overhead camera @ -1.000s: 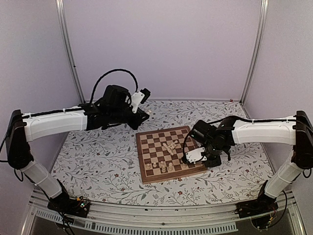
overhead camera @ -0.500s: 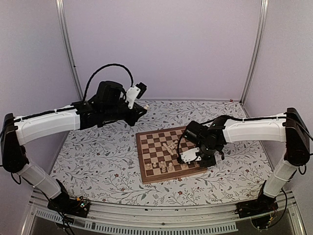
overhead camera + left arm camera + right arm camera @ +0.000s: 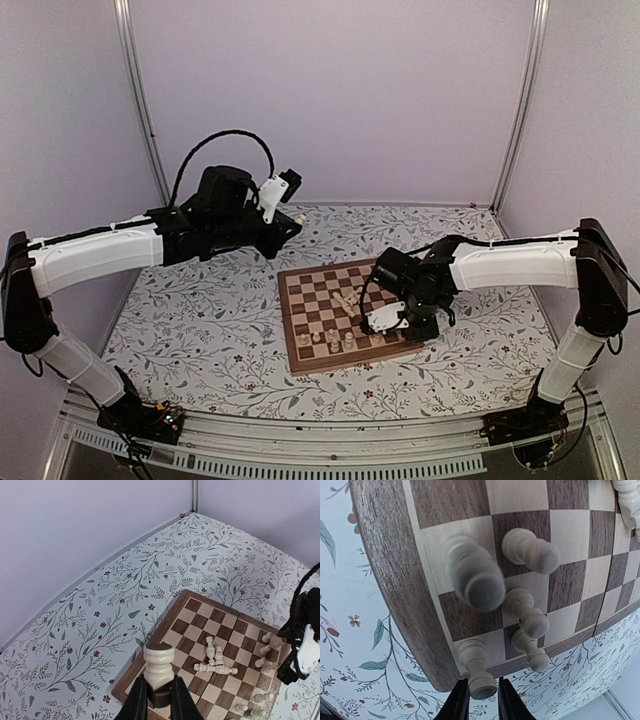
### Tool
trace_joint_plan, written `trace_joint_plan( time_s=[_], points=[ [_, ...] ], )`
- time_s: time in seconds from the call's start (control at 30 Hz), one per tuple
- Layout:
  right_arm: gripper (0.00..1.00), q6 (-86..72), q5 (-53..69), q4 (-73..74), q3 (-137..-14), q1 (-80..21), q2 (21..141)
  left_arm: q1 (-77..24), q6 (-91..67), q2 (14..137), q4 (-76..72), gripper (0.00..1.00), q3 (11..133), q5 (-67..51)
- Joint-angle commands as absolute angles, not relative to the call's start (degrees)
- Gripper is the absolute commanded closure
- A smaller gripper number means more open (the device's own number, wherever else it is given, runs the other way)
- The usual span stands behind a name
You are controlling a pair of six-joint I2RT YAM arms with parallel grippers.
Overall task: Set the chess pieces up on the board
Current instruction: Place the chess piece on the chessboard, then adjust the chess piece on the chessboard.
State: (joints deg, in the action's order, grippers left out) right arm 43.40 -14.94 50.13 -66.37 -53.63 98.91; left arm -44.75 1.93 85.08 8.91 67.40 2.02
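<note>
The board [image 3: 297,284] lies mid-table on the floral cloth. My left gripper [image 3: 296,221] hangs high over the cloth behind the board's far left corner. It is shut on a cream chess piece [image 3: 159,664] with a ringed head. My right gripper [image 3: 398,332] points down at the board's near right corner. There its fingertips [image 3: 458,700] flank the top of a cream rook [image 3: 472,657] that stands on the corner square. The jaws are parted by a hair. Several pieces [image 3: 348,300] lie toppled mid-board, and others [image 3: 327,340] stand along the near edge.
Close to the rook stand three small pieces [image 3: 527,615] and a taller blurred one [image 3: 472,580]. The board's brown border [image 3: 395,555] runs beside them. Lilac walls and metal posts [image 3: 140,100] close in the table on three sides.
My right gripper shifted slightly left over the board's corner, and its jaws eased apart around the rook. The left arm rose and drew back with its piece, then held still.
</note>
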Motion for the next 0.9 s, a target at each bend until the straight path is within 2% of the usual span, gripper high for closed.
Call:
trace_joint_plan(
  time_s=[0.0, 0.87],
  points=[
    [0.75, 42.5, -15.6, 50.4, -68.1, -54.1, 100.0, -45.7, 2.5, 83.7, 9.3, 1.0, 68.6, 2.1],
    [0.7, 41.0, -8.1, 52.1, -70.9, -54.1, 100.5, -46.4, 2.6, 84.8, 10.0, 1.0, 69.0, 1.1]
  ],
)
